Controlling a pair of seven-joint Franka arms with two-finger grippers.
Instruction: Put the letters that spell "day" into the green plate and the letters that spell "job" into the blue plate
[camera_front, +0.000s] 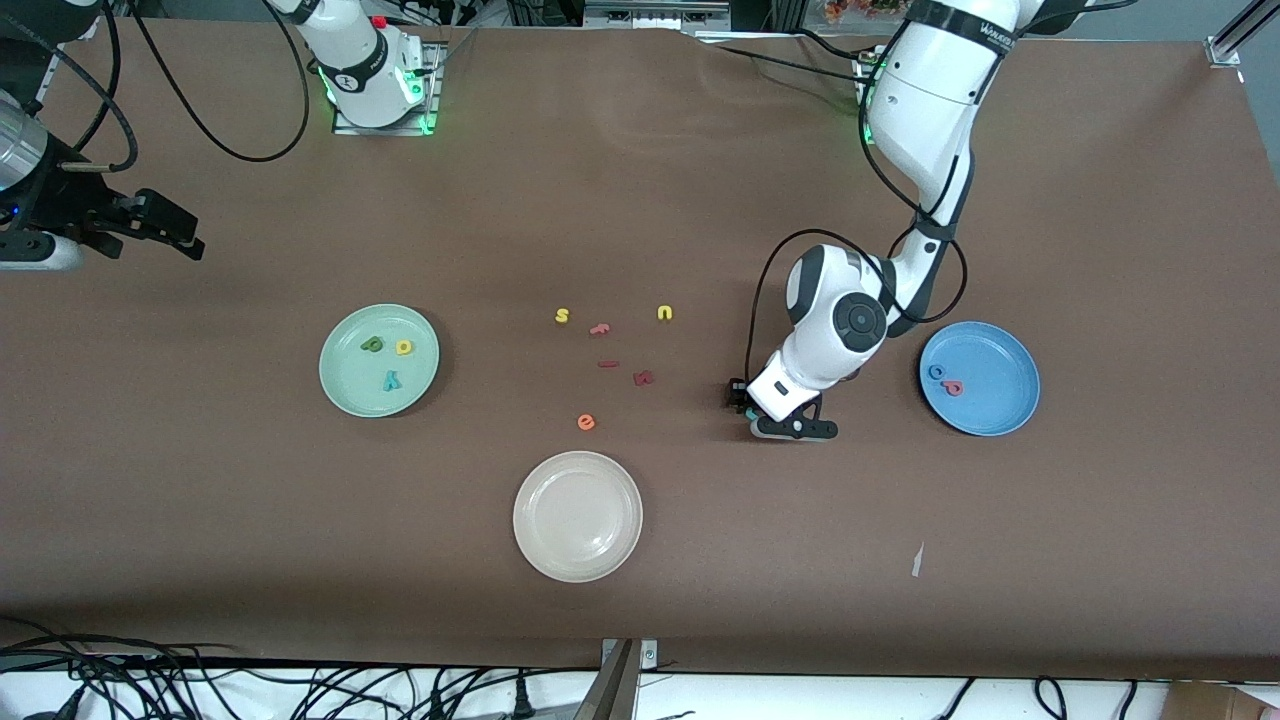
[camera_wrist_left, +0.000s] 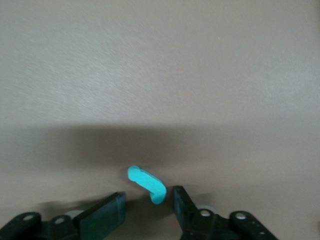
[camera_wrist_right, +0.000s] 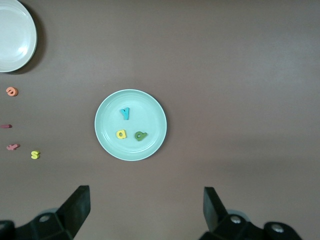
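Observation:
My left gripper (camera_front: 793, 427) is down at the table between the loose letters and the blue plate (camera_front: 1003, 355). In the left wrist view its jaws (camera_wrist_left: 146, 204) stand open around the teal j (camera_wrist_left: 145, 181), which lies flat on the brown cloth close to one finger (camera_wrist_left: 182, 202). The blue o (camera_front: 936, 372) and salmon b (camera_front: 953, 388) lie in the blue plate. The green plate (camera_front: 345, 385) holds the dark green d (camera_front: 372, 344), yellow a (camera_front: 404, 347) and teal y (camera_front: 391, 380). My right gripper (camera_front: 165, 232) waits open, high up at the right arm's end of the table.
A cream-white plate (camera_front: 578, 470) sits nearest the front camera. Loose letters lie mid-table: yellow s (camera_front: 562, 316), yellow u (camera_front: 665, 313), salmon f (camera_front: 600, 328), a red bar (camera_front: 608, 364), a dark red letter (camera_front: 643, 378), orange e (camera_front: 586, 422). A paper scrap (camera_front: 917, 560) lies nearby.

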